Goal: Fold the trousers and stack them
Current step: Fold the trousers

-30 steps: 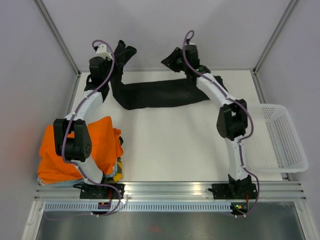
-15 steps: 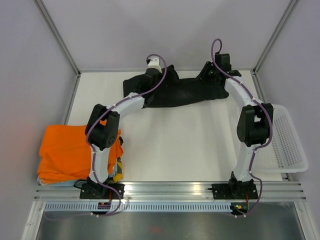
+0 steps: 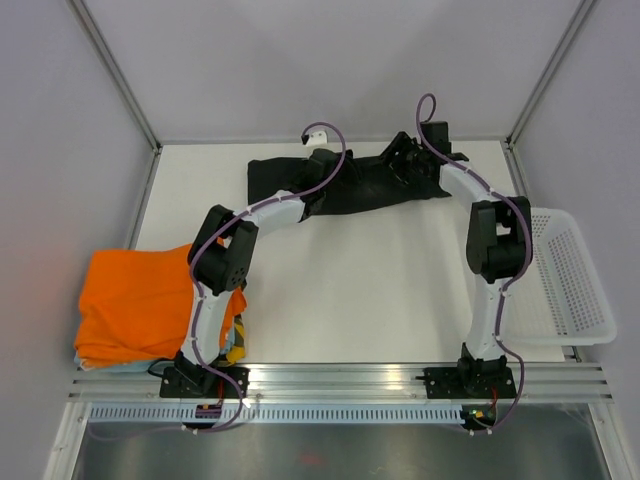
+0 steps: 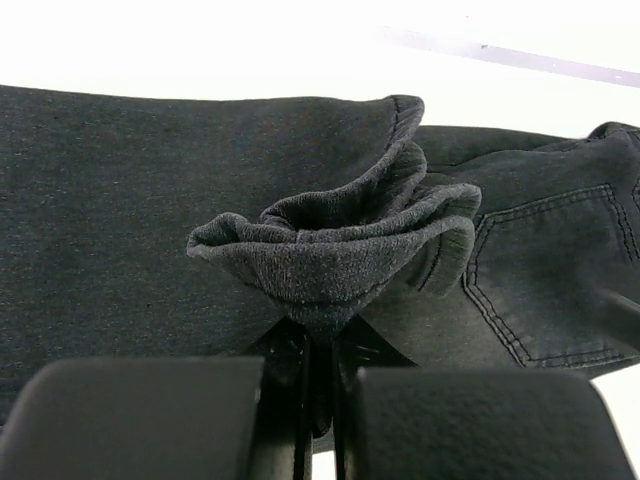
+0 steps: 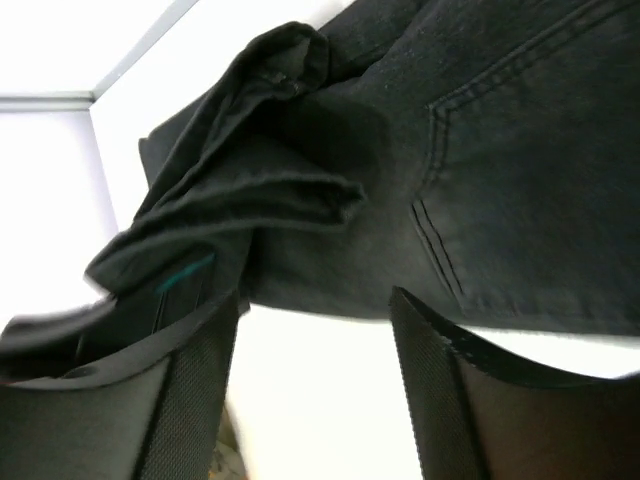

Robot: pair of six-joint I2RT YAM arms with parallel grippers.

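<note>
The trousers (image 3: pixel 275 185) lie stretched along the far edge of the table (image 3: pixel 350 290), in the upper middle of the top view. They look soft, limp and light, apt to sag wherever unsupported. The left gripper (image 4: pixel 318 345) is clamped on a bunched fold of them, while the right gripper (image 5: pixel 312 305) moves with jaws still opening over the cloth, and the thick seams look like the surest holds.

The trousers (image 3: pixel 275 178) are charcoal black with matching pocket stitching, the folded garment (image 3: pixel 130 300) at near left bright orange, the table (image 3: pixel 350 290) white, and the mesh-patterned basket (image 3: pixel 570 290) at right white.
</note>
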